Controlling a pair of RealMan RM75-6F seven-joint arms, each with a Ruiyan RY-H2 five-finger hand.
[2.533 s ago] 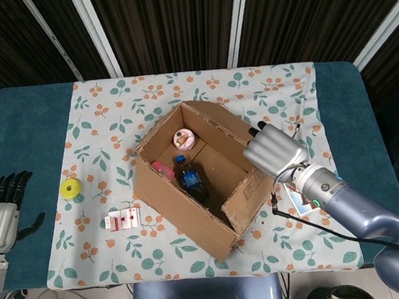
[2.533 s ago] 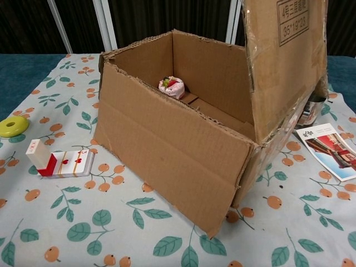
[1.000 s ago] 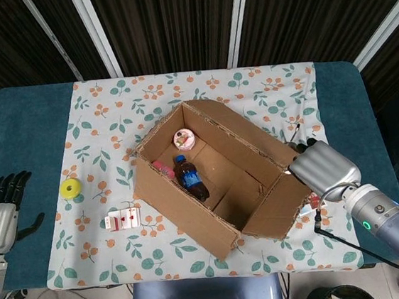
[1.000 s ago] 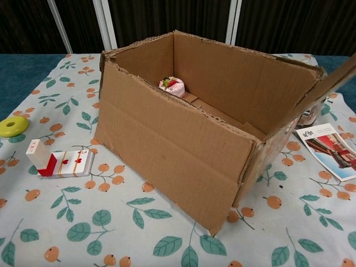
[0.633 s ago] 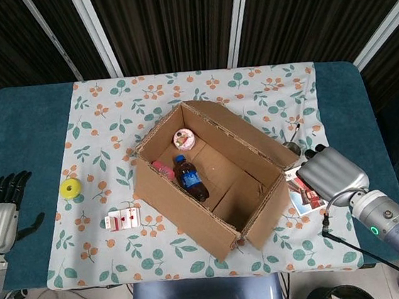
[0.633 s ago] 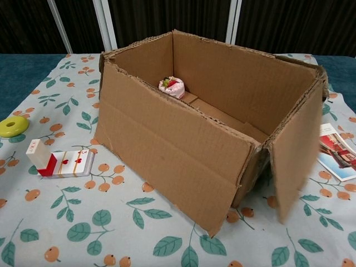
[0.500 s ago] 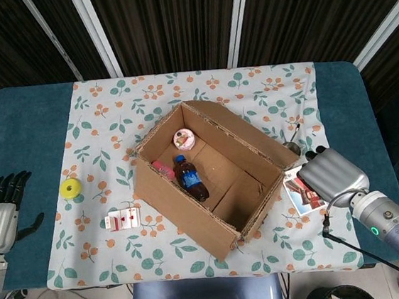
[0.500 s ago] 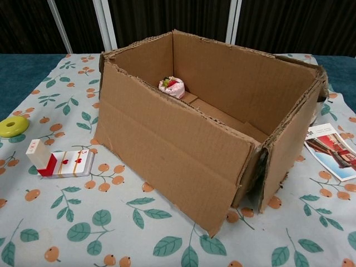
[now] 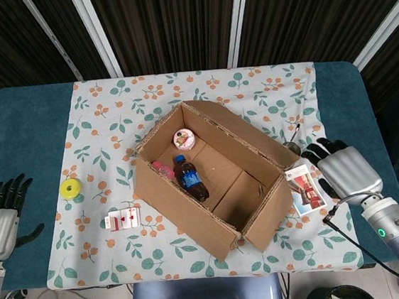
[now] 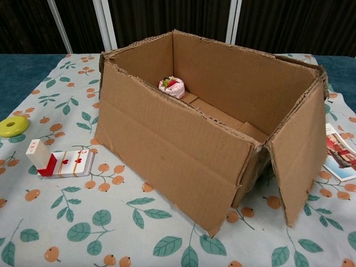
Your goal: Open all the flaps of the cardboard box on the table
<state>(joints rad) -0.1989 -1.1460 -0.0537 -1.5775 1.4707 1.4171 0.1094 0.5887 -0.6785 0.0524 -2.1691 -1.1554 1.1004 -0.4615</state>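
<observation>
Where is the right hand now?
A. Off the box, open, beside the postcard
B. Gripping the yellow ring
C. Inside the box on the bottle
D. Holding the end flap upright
A: the right hand hovers open beside the postcard, apart from the cardboard box, whose end flap hangs down outside.

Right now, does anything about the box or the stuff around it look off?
The cardboard box sits skewed to the table edges, and its top edges are ragged. Inside, a cola bottle lies on its side. Nothing is spilled.
</observation>
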